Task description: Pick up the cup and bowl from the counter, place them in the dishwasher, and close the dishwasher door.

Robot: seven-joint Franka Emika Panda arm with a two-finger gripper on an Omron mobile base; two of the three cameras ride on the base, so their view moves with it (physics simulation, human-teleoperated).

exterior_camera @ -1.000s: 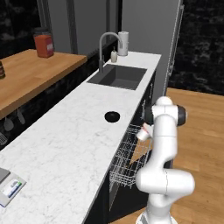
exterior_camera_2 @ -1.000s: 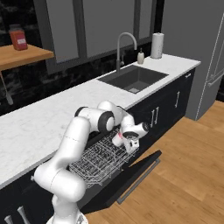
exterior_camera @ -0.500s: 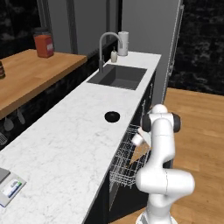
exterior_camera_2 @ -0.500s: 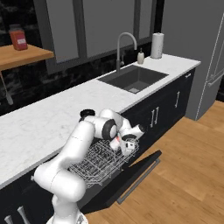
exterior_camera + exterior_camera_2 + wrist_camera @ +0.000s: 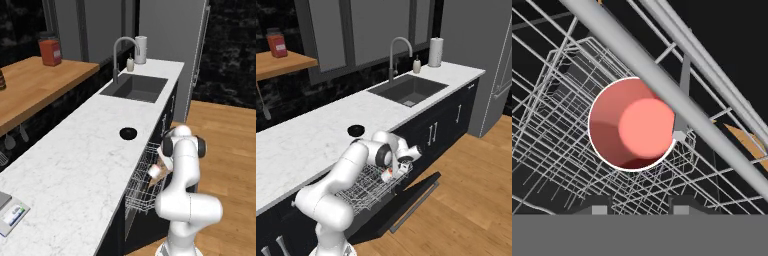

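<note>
Two base cameras look forward and down from behind the arm, left and right, sharing the counter (image 5: 85,160), sink (image 5: 408,90) and wire rack (image 5: 368,187). The hand camera faces the cup (image 5: 632,125) at close range inside that rack.

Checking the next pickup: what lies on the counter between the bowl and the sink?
Nothing: bare counter runs from the bowl to the sink, in both base views.
</note>
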